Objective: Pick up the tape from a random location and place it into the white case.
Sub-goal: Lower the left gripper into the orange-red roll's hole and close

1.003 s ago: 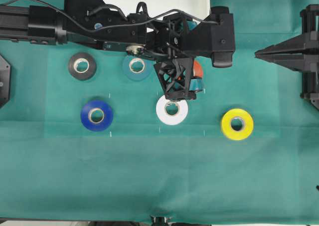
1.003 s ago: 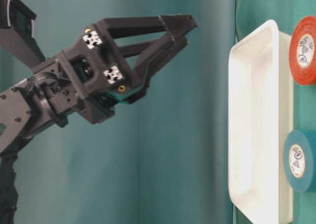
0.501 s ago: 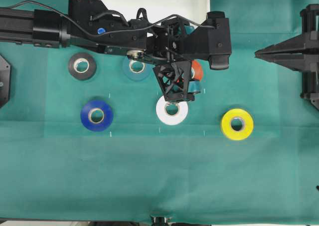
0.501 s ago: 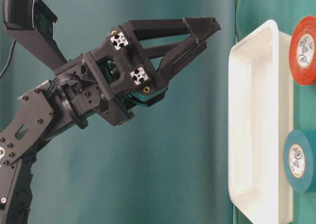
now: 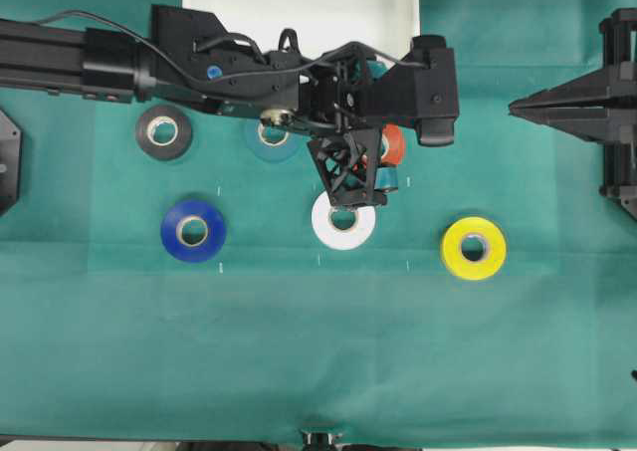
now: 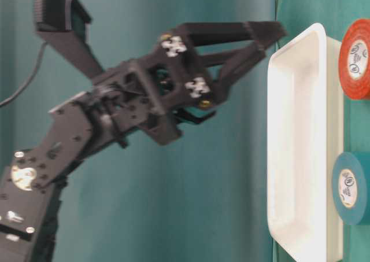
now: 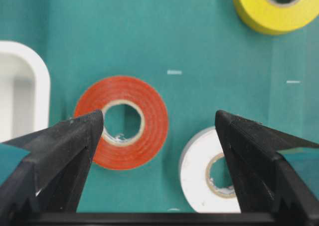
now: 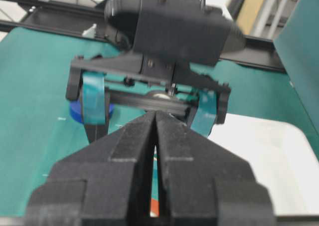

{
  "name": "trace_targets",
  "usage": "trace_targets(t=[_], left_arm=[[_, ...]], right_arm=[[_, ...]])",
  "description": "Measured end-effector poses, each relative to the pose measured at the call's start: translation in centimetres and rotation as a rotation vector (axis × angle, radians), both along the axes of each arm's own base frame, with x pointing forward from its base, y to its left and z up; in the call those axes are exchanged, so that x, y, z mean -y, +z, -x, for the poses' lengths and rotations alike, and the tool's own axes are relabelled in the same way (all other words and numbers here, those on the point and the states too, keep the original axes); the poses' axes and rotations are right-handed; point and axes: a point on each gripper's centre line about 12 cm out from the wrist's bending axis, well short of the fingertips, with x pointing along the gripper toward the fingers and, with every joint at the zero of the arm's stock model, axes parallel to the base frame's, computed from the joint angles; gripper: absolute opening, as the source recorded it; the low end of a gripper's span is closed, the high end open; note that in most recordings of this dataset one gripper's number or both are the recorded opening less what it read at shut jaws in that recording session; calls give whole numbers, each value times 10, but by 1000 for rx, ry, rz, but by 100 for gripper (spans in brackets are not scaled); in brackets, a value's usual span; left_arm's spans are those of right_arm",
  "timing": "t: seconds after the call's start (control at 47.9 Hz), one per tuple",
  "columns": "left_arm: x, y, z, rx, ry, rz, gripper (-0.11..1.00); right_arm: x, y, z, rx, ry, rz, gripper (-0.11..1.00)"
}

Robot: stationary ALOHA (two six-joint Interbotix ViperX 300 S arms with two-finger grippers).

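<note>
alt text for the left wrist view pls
The left gripper hangs open over the green cloth, its dark fingers framing the orange-red tape and a white roll. The white case sits at left, a yellow roll top right.

Left hand (image 7: 158,136) spread wide, pointing down; right hand (image 8: 155,117) closed, parked.

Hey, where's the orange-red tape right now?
In the left wrist view the tape lies flat on the cloth, left of centre, between the white case and the white roll.
</note>
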Motion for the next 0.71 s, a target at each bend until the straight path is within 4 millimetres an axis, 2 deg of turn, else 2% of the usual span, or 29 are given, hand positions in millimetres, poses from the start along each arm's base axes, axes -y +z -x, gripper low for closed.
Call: trace_targets(t=[0.334,0.71], left_arm=[[-1,-31,1,-9,26,17,100],[-4,-82,-7,-60,33,17,100]], right_arm=[[0,0,0,0,0,0,0],[0,-1,0,-9,0,0,0]])
